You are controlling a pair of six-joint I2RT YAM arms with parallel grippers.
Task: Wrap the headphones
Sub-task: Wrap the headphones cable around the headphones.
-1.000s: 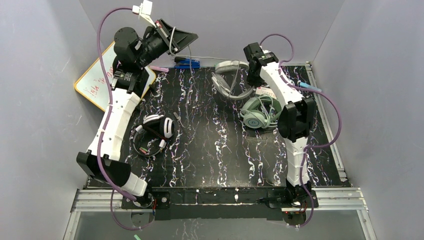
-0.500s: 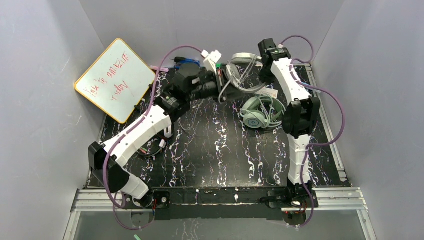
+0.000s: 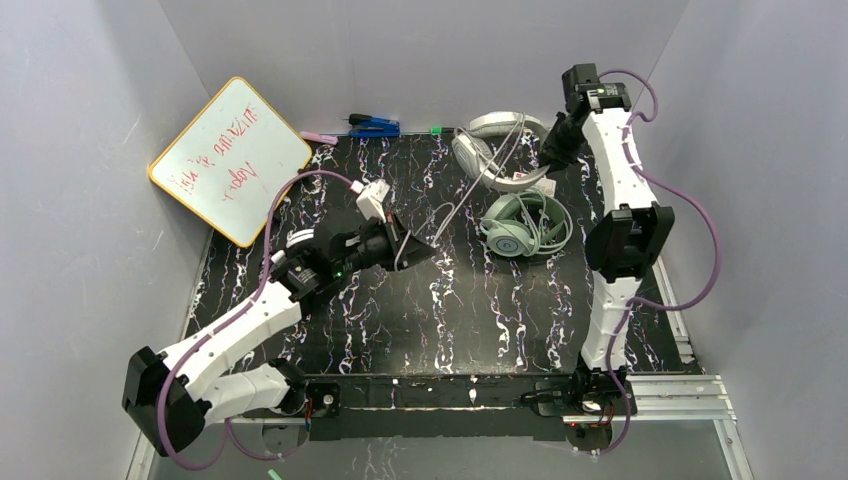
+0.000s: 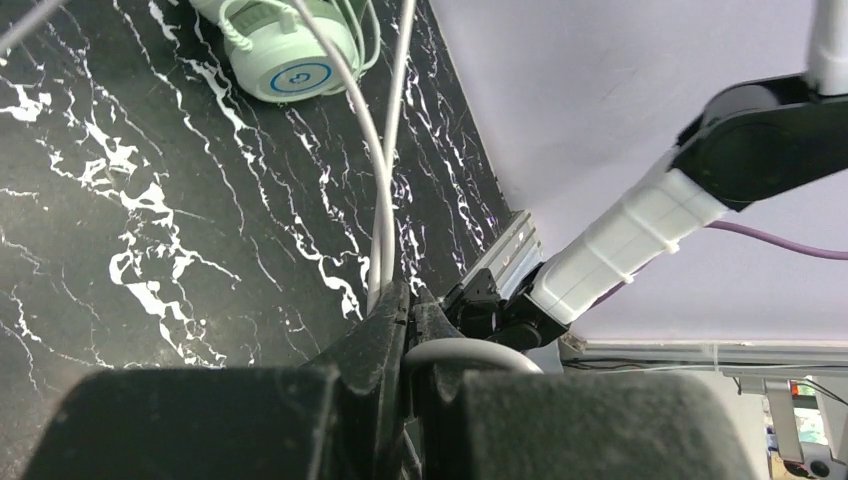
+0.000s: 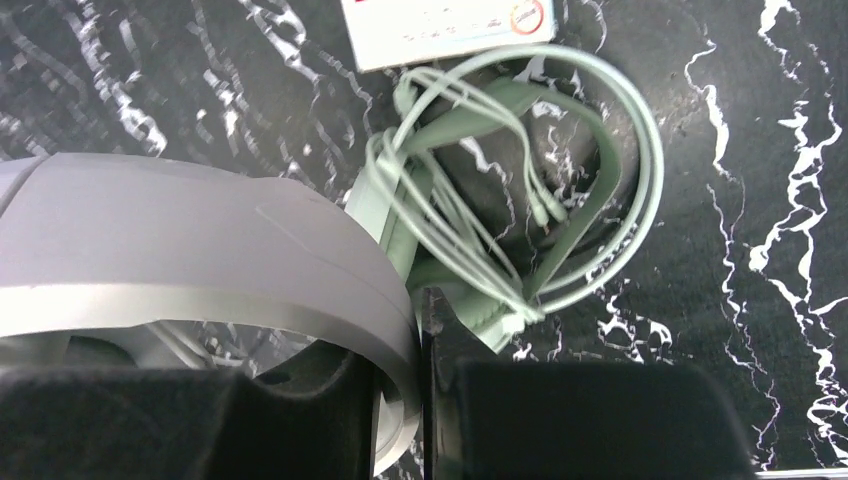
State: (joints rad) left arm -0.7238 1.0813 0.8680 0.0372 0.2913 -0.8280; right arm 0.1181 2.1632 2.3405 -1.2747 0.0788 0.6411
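Observation:
My right gripper (image 3: 553, 160) holds the light grey headphones (image 3: 487, 150) up at the back of the mat, shut on the headband (image 5: 200, 240), which sits between its jaws (image 5: 410, 340). A grey cable (image 3: 445, 205) runs from that headset down to my left gripper (image 3: 402, 247), which is shut on it mid-mat; the wrist view shows the cable (image 4: 385, 180) pinched at the fingertips (image 4: 410, 305). The mint-green headphones (image 3: 515, 228) lie on the mat with their pale cable coiled (image 5: 500, 200). The black-and-white headset is mostly hidden under my left arm (image 3: 300, 240).
A whiteboard (image 3: 230, 155) leans at the left wall. A blue item (image 3: 375, 127), a pink pen (image 3: 320, 137) and a small green piece (image 3: 437, 130) lie along the back edge. A white card (image 5: 445, 25) lies beside the mint-green headset. Grey walls close in on three sides.
My left gripper came from the back of the mat toward the front, drawing the grey cable out. My right gripper moved up and right, carrying the grey headphones with it.

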